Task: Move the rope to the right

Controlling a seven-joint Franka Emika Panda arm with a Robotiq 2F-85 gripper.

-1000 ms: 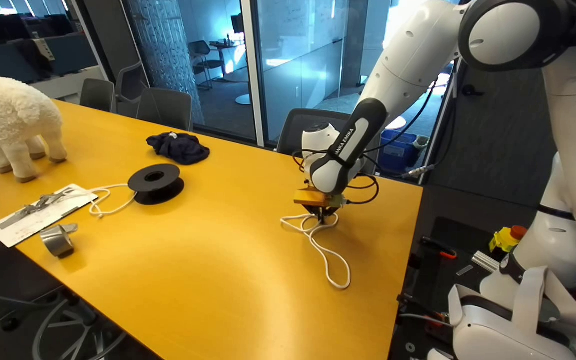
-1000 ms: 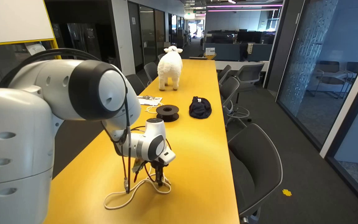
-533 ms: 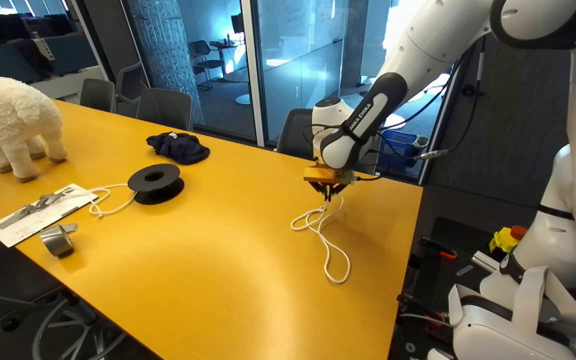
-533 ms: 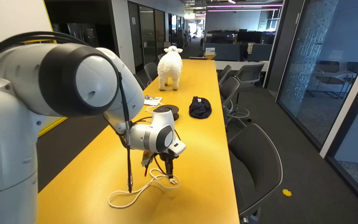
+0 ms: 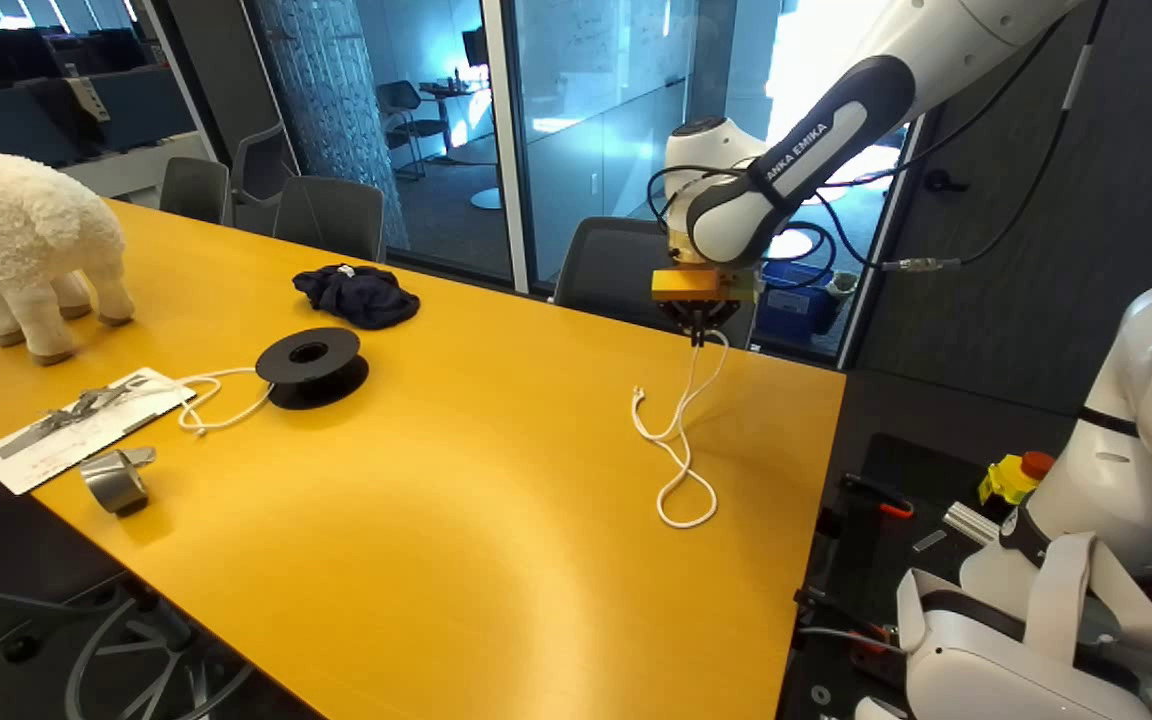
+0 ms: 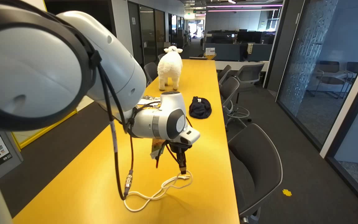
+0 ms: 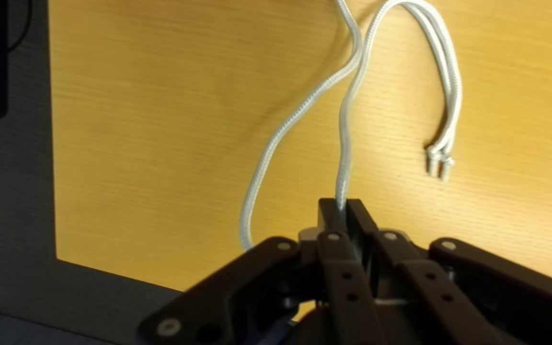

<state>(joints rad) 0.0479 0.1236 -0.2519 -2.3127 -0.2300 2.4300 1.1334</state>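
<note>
- Surface (image 5: pixel 456 540): yellow, beneath the tool (image 5: pixel 698 341).
- Plush sheep (image 5: pixel 36 215): white, well apart from the tool.
- Black spool (image 5: pixel 313 373): likewise well apart from the tool.
- Tool: clenched on the rope (image 7: pixel 345 139).
- Rope: hanging from the tool, lower part resting on the surface.

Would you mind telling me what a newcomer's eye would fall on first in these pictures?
Probably the white robot arm, large at the left of an exterior view, its claw, above the yellow table, shut on the pale rope. Next, perhaps, the woolly sheep figure standing farther down the table, beyond the dark cloth bundle.
</note>
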